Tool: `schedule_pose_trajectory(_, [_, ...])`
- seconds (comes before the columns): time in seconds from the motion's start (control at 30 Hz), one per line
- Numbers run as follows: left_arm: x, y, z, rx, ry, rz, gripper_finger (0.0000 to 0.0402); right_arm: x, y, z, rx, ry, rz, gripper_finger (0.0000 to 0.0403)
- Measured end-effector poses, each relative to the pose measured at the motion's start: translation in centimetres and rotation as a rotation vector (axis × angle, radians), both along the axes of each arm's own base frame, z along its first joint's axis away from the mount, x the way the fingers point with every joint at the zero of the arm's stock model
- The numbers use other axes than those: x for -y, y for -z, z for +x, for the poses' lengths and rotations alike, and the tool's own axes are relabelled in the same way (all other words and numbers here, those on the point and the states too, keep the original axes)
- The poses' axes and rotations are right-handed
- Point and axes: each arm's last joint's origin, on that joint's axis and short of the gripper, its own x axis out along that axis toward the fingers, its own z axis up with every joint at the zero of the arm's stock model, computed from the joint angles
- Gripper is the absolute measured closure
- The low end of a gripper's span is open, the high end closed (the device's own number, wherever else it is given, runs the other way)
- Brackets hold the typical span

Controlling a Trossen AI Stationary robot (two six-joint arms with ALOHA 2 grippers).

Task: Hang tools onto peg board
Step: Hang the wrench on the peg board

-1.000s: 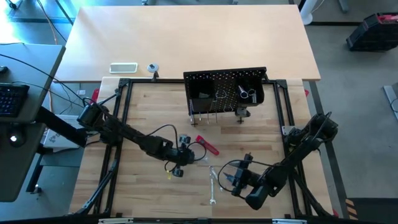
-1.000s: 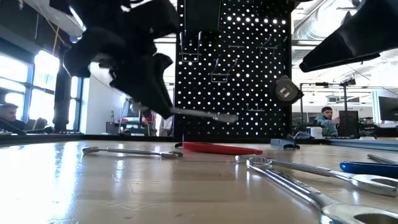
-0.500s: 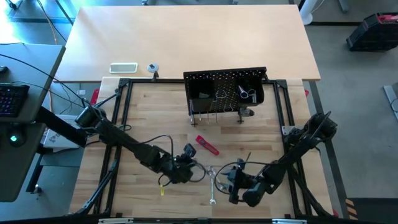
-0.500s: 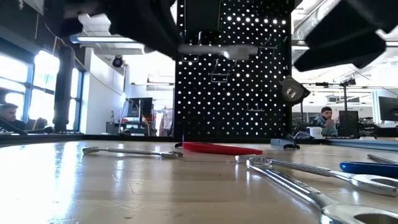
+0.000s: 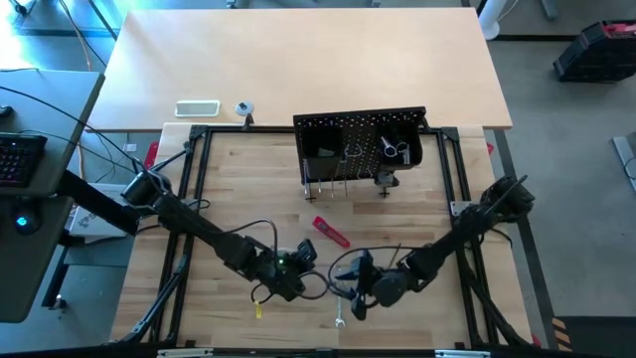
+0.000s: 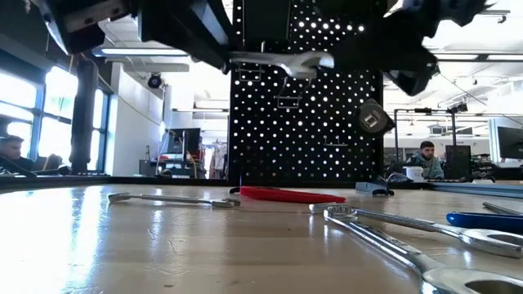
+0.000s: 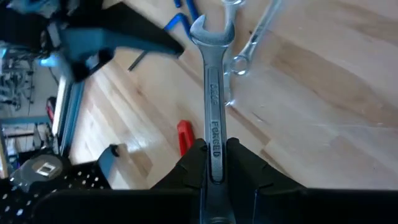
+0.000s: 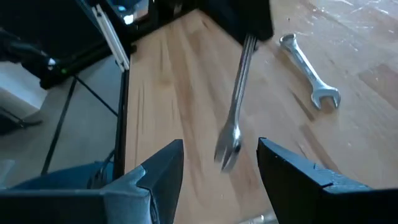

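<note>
Slim silver wrench [image 7: 212,118], stamped "FORGED", open-jawed end forward, clamped in left tool [image 7: 214,163]; right tool [image 8: 221,163] spread, empty.

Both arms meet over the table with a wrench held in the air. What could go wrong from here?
1. The left tool grips the silver open-ended wrench with a long part sticking out; it could pivot or slip if the open right tool closes on the free end.
2. If dropped, it could hit the slim silver wrench lying on the table below.
3. The tools are close and might collide.
</note>
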Motion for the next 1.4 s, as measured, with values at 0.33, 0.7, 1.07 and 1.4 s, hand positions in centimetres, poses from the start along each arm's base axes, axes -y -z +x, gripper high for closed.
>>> schedule_pose_trajectory(0.33, [0.5,0.7,0.5,0.007,0.058,0.03,0.0374,2.3,0.0,1.5,-0.026,0.009,0.045,0.0203])
schedule_pose_trajectory(0.7, [-0.6,0.4,1.4,0.038,0.061,0.058,0.0374,2.9,-0.3,2.2,0.007,-0.016,0.059,0.0212])
schedule_pose_trajectory(1.07, [-0.7,0.1,1.9,0.077,0.09,0.052,0.0374,3.0,0.3,2.3,-0.014,-0.017,0.044,0.0267])
schedule_pose_trajectory(1.4, [-0.8,0.1,1.8,0.071,0.075,0.048,0.0374,3.5,0.4,2.5,-0.024,-0.039,0.026,0.0385])
